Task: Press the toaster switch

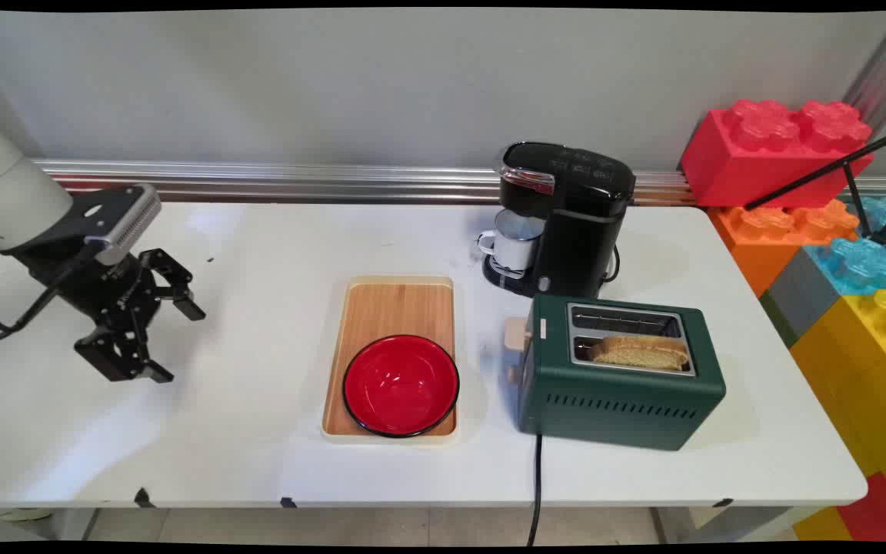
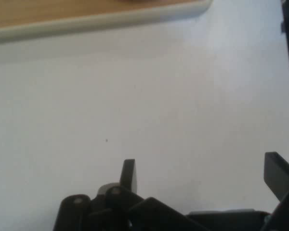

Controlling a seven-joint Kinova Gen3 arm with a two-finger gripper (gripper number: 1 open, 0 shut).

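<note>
While the gripper hangs over bare table well left of the wooden tray, its fingers are spread wide with nothing between them. On the tray's near half sits a red bowl. Right of the tray stands a green toaster holding a slice of toast, and behind that a black coffee maker with a white mug in it.

Bright even light, soft shadows, hand view blurred
</note>
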